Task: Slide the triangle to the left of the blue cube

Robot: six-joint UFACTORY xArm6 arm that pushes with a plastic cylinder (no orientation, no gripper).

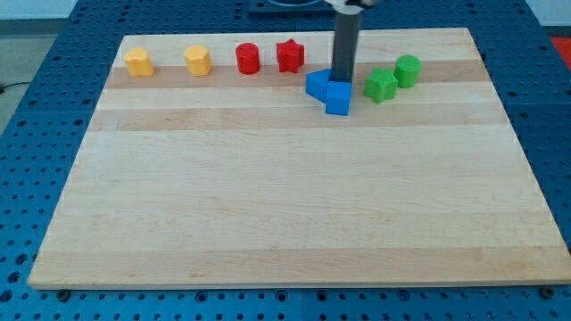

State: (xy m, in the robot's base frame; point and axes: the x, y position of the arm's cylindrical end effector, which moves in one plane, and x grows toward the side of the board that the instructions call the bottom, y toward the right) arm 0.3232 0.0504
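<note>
A blue triangle (317,85) lies near the view's top, right of centre. A blue cube (338,99) touches it on its lower right. My tip (342,80) is the lower end of the dark rod. It stands just behind the two blue blocks, at the cube's top edge and against the triangle's right side. The very end of the tip is partly hidden by the blocks.
In a row along the top of the wooden board (285,196) lie two yellow blocks (138,62) (197,61), a red cylinder (247,59) and a red star (289,55). A green star (380,86) and a green cylinder (407,69) lie right of the blue blocks.
</note>
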